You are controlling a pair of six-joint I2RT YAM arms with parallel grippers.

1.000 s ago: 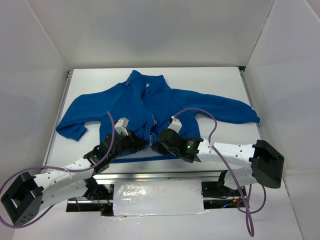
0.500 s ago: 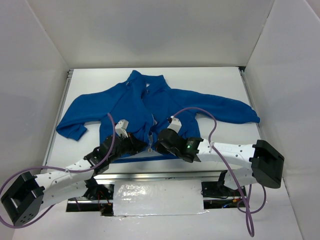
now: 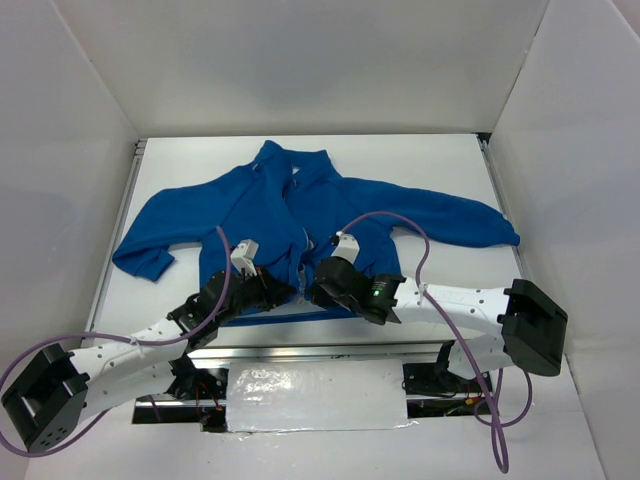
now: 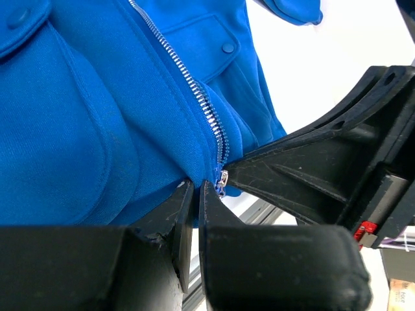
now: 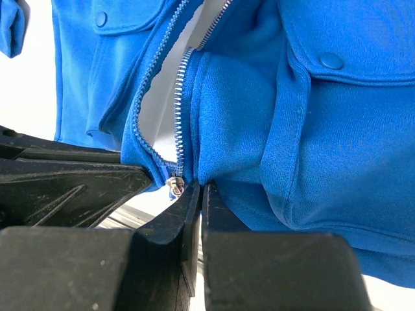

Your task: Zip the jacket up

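Observation:
The royal-blue fleece jacket (image 3: 300, 215) lies spread on the white table, collar at the far side, front open along the pale zipper. My left gripper (image 3: 285, 291) is shut on the jacket's hem (image 4: 188, 175) just left of the silver zipper slider (image 4: 223, 177). My right gripper (image 3: 312, 292) is shut on the hem (image 5: 207, 175) just right of the slider (image 5: 174, 184). Both grippers meet at the bottom of the zipper, near the table's front edge. The zipper teeth (image 5: 179, 116) part above the slider and show light lining.
White walls enclose the table (image 3: 420, 160) on three sides. A metal rail (image 3: 310, 350) runs along the front edge under the grippers. Purple cables (image 3: 400, 225) loop over both arms. The sleeves reach out left (image 3: 140, 255) and right (image 3: 480, 225).
Both grippers have edged slightly closer together at the bottom of the zipper. The jacket has hardly moved.

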